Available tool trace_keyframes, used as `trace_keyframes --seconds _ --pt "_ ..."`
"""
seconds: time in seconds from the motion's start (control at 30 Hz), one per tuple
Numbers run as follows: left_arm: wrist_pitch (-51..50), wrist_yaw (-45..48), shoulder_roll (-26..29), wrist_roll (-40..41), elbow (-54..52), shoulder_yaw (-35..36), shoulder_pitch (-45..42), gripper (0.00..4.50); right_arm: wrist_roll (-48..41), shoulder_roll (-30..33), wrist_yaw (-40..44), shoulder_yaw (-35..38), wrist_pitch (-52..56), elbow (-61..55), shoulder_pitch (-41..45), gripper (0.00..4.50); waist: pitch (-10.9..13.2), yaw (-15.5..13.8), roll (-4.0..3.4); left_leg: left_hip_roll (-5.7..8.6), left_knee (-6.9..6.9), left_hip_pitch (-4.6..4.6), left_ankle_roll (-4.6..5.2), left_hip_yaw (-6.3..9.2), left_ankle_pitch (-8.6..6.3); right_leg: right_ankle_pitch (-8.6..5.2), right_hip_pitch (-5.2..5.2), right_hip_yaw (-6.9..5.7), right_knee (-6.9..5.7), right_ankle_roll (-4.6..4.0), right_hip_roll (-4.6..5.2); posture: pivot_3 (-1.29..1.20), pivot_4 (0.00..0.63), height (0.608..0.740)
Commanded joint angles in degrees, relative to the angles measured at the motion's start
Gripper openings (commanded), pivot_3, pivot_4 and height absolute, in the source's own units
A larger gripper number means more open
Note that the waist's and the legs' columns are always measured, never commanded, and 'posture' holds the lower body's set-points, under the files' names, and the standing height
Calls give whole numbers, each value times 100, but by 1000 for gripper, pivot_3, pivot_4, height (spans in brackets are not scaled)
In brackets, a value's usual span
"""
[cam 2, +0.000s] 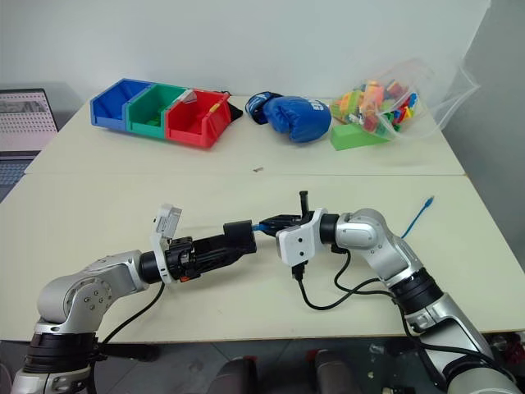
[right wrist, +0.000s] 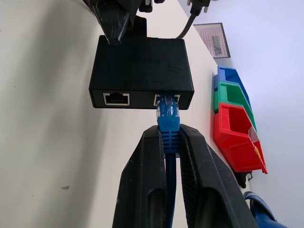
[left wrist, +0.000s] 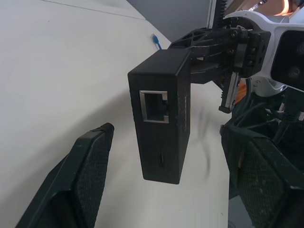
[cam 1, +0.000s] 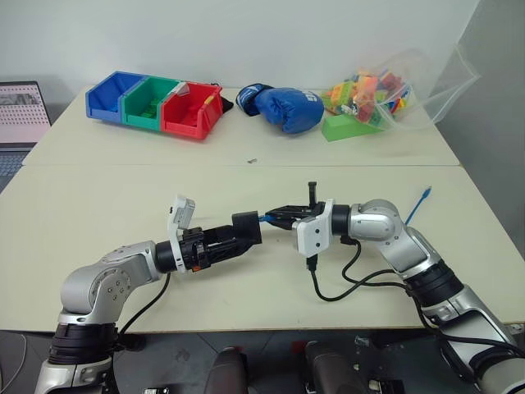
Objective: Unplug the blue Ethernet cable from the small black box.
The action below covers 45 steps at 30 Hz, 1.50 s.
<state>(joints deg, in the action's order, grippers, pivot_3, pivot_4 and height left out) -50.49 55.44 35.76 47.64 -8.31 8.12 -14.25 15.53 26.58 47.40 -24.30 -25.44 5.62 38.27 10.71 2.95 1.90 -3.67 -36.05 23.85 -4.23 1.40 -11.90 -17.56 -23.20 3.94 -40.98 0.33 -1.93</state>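
Above the table (cam 1: 123,189), right gripper (right wrist: 169,142) pinches the blue Ethernet cable (right wrist: 168,118) plugged into the small black box (right wrist: 141,61), which sits between left gripper's (left wrist: 175,185) wide-spread fingers.

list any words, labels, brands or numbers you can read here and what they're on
None can be read with certainty.
Blue boxing glove: white print on its cuff, too blurred to read.
Laptop screen: a dense grid of small marks, too small to read.
Small black box: no lettering visible; a small mark under its empty port in the left wrist view is too faint to make out.
Storage bins: no label legible.
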Motion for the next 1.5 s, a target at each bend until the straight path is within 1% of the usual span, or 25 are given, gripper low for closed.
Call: trace_keyframes --seconds 0.03,0.1,0.13,0.23,0.37,0.4,0.6,0.67,0.7,0.73,0.77,0.8,0.83,0.87,0.9,0.97,1.07,1.17,1.23,1.3,1.43,1.5 --pt "24 3 -45 145 -116 108 -59 3062 -33 37 10 71 -134 -282 130 127 0 -3 0 0 0 0 0 0 0 0 0 0 0 0 0 0 150 740" --pt "39 -4 -79 162 -88 114 -82 2678 -39 31 18 70 -141 -296 128 127 0 -4 0 0 0 0 0 0 0 0 0 0 0 0 0 0 150 740" --pt "63 -6 -98 155 -75 110 -98 2378 -45 26 21 67 -143 -303 127 127 0 -5 0 0 0 0 0 0 0 0 0 0 0 0 0 0 150 740" --pt "174 -18 -183 109 -55 102 -168 1666 -76 -4 27 57 -121 -364 100 127 0 -6 0 0 0 0 0 0 0 0 0 0 0 0 0 0 150 740" --pt "153 0 -239 123 -22 71 -232 852 -88 -20 12 48 -129 -444 50 126 0 -12 0 0 0 0 0 -1 0 0 0 0 0 0 0 0 150 740" --pt "144 20 -237 127 -21 69 -229 792 -90 -16 25 43 -130 -459 39 126 0 -8 0 0 -1 0 0 -2 0 0 0 0 0 0 0 0 150 740" --pt "189 257 -117 48 -48 -2 -125 792 -101 126 298 -101 -194 -602 -73 125 0 -10 0 1 0 0 0 0 0 0 0 0 0 0 0 0 150 740" --pt "208 354 -66 14 -57 -43 -104 792 -276 208 451 -89 -148 -712 -161 825 0 -16 0 1 0 0 0 0 0 0 1 0 0 0 0 0 150 740" --pt "221 405 -35 -9 -64 -68 -99 792 -411 258 549 -63 -51 -818 -201 934 0 -20 0 0 0 0 0 1 0 0 1 0 1 0 0 0 150 740" --pt "231 434 -15 -23 -66 -84 -97 792 -498 288 617 -44 20 -892 -223 1167 0 -19 0 0 0 0 0 1 0 0 1 0 1 0 0 0 150 740" --pt "242 487 23 -53 -71 -122 -97 792 -677 347 758 -9 206 -1045 -268 1548 0 -15 0 0 0 0 0 0 0 0 1 1 1 0 0 0 150 740" --pt "270 557 67 -96 -77 -165 -99 792 -917 458 965 37 476 -1273 -334 1716 0 -14 0 0 0 0 0 0 0 0 1 2 1 0 0 0 150 740" --pt "290 617 105 -128 -79 -203 -104 792 -1184 529 1128 98 791 -1486 -403 1985 0 -20 -1 0 0 0 0 0 0 0 1 1 1 0 0 0 150 740" --pt "354 705 151 -189 -94 -261 -102 792 -1450 655 1327 157 1134 -1728 -470 2118 0 -26 -1 1 0 1 0 2 0 0 1 0 1 0 0 0 150 740" --pt "395 781 201 -234 -99 -308 -104 792 -1730 773 1496 213 1526 -1953 -539 2431 0 -35 -1 0 -1 1 0 1 0 0 1 0 1 0 0 0 150 740" --pt "515 939 287 -319 -119 -397 -104 792 -2370 905 1628 367 2467 -2388 -650 2823 0 -53 -1 1 -1 0 0 1 0 0 4 0 2 0 1 0 150 740" --pt "702 1263 451 -445 -250 -570 -96 792 -3698 876 1467 731 4264 -2953 -699 2869 1 -47 -1 -1 -1 -1 0 2 0 -1 3 0 2 0 0 0 150 740" --pt "845 1457 551 -538 -291 -681 -122 792 -4367 702 1156 966 5272 -3097 -698 2869 0 -45 -1 -2 0 -1 0 6 0 -3 3 2 1 2 -1 0 150 740" --pt "995 1599 572 -592 -309 -725 -141 792 -4685 553 911 1068 5828 -3071 -707 2869 0 -45 0 -1 0 0 1 6 0 -13 3 2 2 20 -1 0 150 740" --pt "1227 1740 622 -751 -390 -827 -122 792 -4738 484 749 1072 6142 -2998 -746 2869 0 -45 -1 0 0 0 1 4 0 -14 2 1 2 21 -1 0 150 740" --pt "1136 1706 539 -592 -434 -754 -215 792 -5253 148 487 1224 6873 -2755 -806 2869 0 -50 -1 -1 0 3 1 3 -1 -15 0 2 5 23 -1 0 150 740" --pt "1120 1686 531 -570 -459 -735 -229 792 -5288 84 466 1213 7005 -2640 -800 2869 1 -45 -1 -1 0 2 2 3 -1 -16 0 3 5 25 -2 0 150 740"
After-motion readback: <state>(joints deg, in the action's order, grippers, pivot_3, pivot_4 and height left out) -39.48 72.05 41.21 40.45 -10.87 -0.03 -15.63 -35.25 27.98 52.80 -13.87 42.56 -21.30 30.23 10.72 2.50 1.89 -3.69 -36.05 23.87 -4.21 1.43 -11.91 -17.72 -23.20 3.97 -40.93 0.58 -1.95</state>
